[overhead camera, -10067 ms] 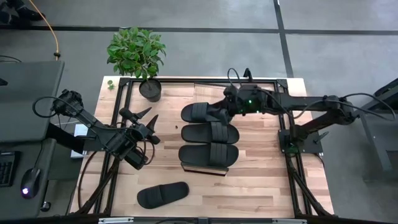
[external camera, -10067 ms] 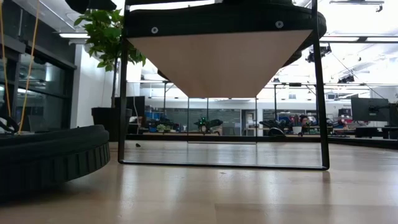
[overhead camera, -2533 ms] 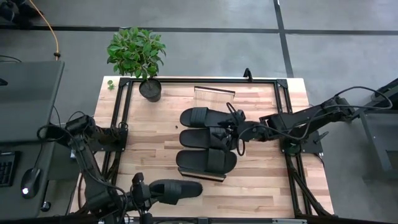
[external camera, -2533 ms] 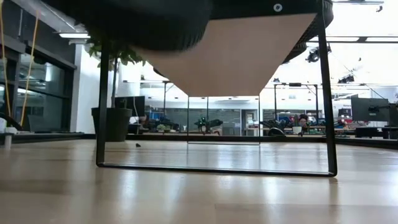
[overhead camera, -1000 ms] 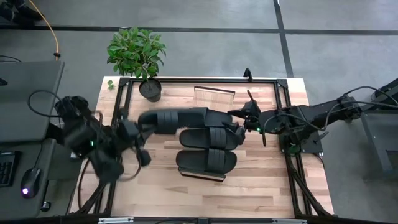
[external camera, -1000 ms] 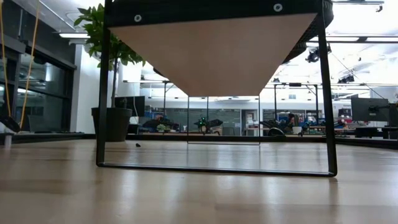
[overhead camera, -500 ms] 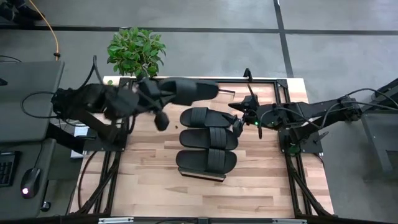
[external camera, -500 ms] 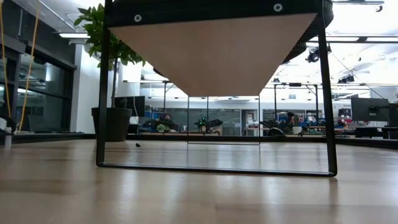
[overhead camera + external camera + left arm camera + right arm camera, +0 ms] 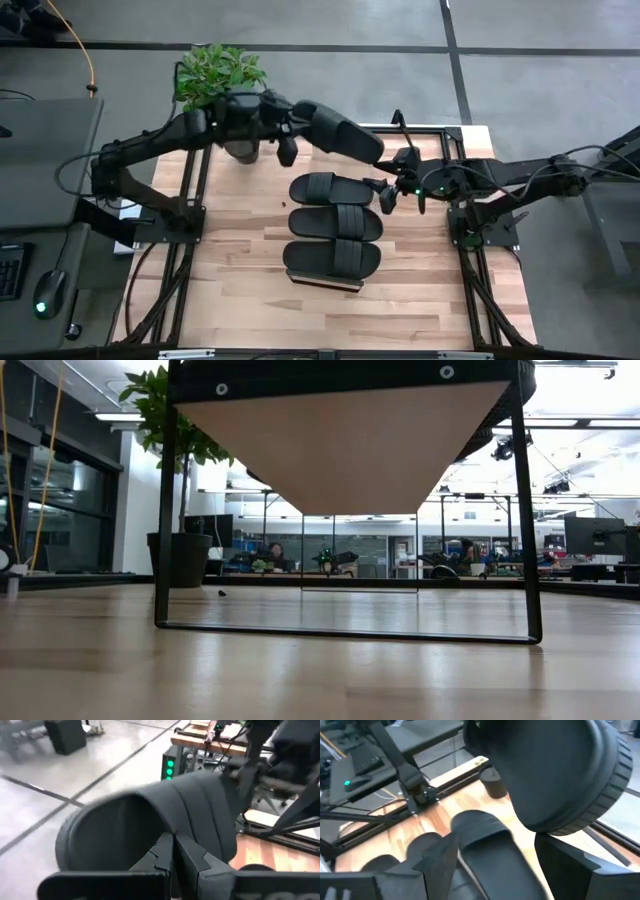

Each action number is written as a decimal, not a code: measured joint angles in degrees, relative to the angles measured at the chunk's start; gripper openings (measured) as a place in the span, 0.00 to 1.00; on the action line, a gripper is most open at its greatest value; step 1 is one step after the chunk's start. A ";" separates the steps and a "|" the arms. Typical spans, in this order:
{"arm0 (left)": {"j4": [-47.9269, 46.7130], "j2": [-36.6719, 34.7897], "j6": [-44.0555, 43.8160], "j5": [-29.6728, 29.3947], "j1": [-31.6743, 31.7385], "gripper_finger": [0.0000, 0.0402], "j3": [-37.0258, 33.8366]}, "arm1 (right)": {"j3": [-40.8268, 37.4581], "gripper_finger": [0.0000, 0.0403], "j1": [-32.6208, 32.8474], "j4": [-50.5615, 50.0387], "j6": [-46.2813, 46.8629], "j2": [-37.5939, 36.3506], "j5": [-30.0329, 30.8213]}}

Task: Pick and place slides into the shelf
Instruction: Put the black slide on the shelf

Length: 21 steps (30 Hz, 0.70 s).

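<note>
The left gripper [image 9: 290, 135] clamps a black ribbed-strap slide [image 9: 338, 131] aloft over the shelf's [image 9: 322, 279] far end; the right gripper [image 9: 388, 190] gapes empty.

Matt ribbed black slides [image 9: 335, 219]; pale wood-grain shelf [image 9: 350, 440], dark metal frame.
</note>
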 joint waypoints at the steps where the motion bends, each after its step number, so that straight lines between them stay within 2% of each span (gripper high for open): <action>1: 1.49 0.07 -0.03 2.60 1.95 0.00 -1.57 | 0.00 0.63 -0.21 -0.95 0.23 -0.57 0.27; 5: 8.83 0.19 -1.99 13.73 8.86 0.00 -8.28 | 0.00 0.63 -0.63 -2.85 0.23 -2.79 1.21; 12: 22.34 0.27 -4.41 24.83 15.25 0.00 -21.07 | 0.04 0.63 -0.63 -3.23 -0.22 -6.58 1.42; 16: 28.86 0.31 -6.01 27.34 17.04 0.00 -26.18 | 0.04 0.63 -0.63 -3.63 -0.22 -7.71 1.60; 21: 34.00 0.30 -8.09 29.51 16.82 0.00 -29.30 | 0.04 0.63 -1.00 -3.46 -1.29 -8.13 2.95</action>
